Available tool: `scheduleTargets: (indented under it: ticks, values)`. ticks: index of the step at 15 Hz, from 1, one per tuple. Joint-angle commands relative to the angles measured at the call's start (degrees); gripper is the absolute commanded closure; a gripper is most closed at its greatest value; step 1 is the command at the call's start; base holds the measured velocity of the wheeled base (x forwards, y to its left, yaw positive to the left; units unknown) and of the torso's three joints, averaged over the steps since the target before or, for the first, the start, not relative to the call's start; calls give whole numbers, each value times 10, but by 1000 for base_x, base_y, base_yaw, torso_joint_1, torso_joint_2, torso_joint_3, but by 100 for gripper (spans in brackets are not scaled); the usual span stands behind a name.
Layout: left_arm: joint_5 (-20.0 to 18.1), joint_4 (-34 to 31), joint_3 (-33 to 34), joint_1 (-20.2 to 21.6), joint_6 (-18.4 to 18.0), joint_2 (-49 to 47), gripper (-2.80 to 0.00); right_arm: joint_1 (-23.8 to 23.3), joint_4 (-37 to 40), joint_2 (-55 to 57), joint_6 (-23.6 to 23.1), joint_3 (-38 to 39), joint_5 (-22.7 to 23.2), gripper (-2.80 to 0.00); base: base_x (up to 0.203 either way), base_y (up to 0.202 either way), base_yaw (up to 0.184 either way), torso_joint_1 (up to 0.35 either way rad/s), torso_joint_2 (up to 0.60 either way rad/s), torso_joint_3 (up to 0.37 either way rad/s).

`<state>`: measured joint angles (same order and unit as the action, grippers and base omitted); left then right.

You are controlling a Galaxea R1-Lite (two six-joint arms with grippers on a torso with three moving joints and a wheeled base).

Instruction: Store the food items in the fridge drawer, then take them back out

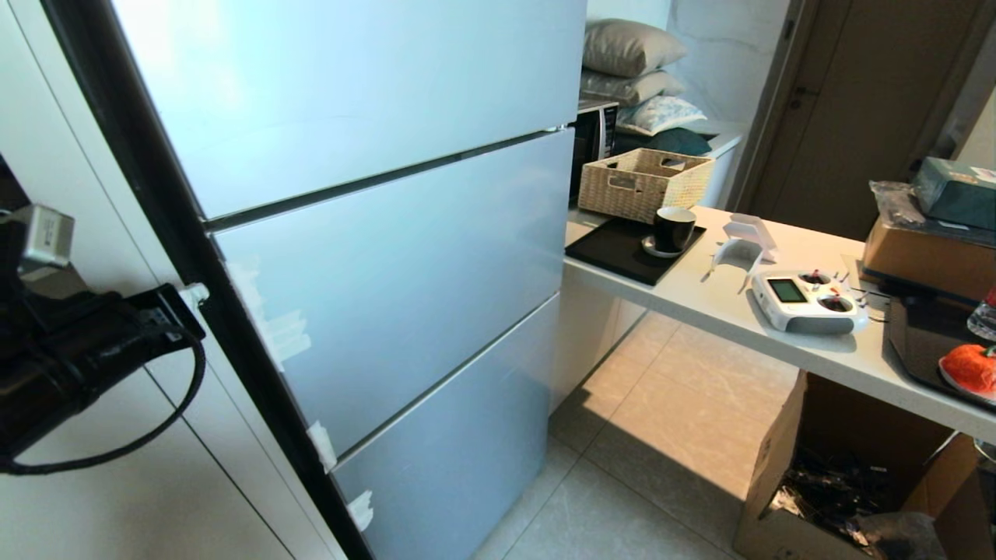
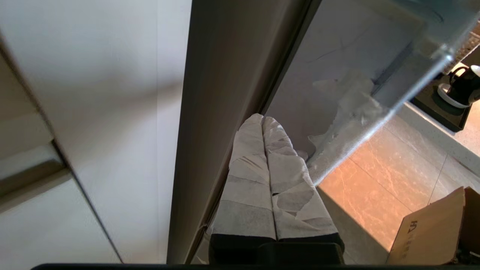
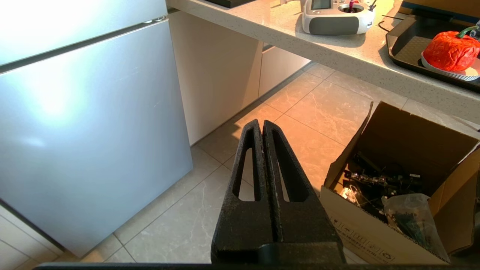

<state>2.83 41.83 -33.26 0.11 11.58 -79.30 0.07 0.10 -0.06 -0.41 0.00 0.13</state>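
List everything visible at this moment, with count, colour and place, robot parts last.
Fridge: one, pale blue-grey, all fronts closed, left.
Counter: one, pale, right.
Basket: one, woven beige, counter's far end.
Cup: one, black, on black tray.
Remote controller: one, white, counter.
Toy fruit: one, orange-red, green stem, on a plate.
Cardboard box: one, brown, open, on floor.
Pillows: stacked, background.
Left tool: shut, at fridge's side edge.
Right tool: shut, above floor.

Left tool [image 2: 262,120]: taped white fingers [image 2: 247,180] pressed together, tips at the dark edge of the pale fridge door [image 2: 337,45]. Beyond: tiled floor [image 2: 386,180], cardboard box [image 2: 431,228], black cup [image 2: 463,86] on worktop [image 2: 431,127]
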Motion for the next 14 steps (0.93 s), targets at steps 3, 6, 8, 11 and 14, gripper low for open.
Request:
scheduleTargets:
  ticks: [3,6,8,11,14]
  values:
    - [-3,41,-1,0,2,-26,0,0,0,1,0,0,0,0,0,0,0,0,0,0]
    - [-5,41,3,-6,2,-21,0,0,0,1,0,0,0,0,0,0,0,0,0,0]
    - [-10,41,4,-19,2,-15,0,0,0,1,0,0,0,0,0,0,0,0,0,0]
    - [-11,41,7,-39,2,-7,0,0,0,1,0,0,0,0,0,0,0,0,0,0]
    - [-12,41,13,-50,2,-4,0,0,0,1,0,0,0,0,0,0,0,0,0,0]
